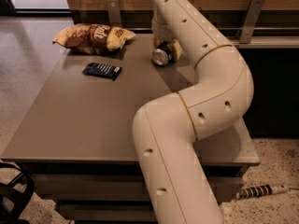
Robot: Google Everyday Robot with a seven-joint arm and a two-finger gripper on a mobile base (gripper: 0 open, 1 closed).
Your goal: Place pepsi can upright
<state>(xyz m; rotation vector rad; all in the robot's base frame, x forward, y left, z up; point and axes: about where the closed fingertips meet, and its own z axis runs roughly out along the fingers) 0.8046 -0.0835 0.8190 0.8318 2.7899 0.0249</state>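
Note:
The pepsi can [162, 55] lies tilted on its side at the far middle of the grey table [84, 120], its silver end facing me. My gripper [167, 47] is at the can, mostly hidden behind the white arm [205, 78], with yellowish finger pads on either side of the can. The can seems to be held between them, near the table top.
A flat dark blue snack packet [102, 70] lies left of the can. A crumpled brown and yellow chip bag [93, 36] sits at the far left corner. A wooden wall with metal brackets [248, 17] runs behind the table. A striped cable [257, 191] lies on the floor at right.

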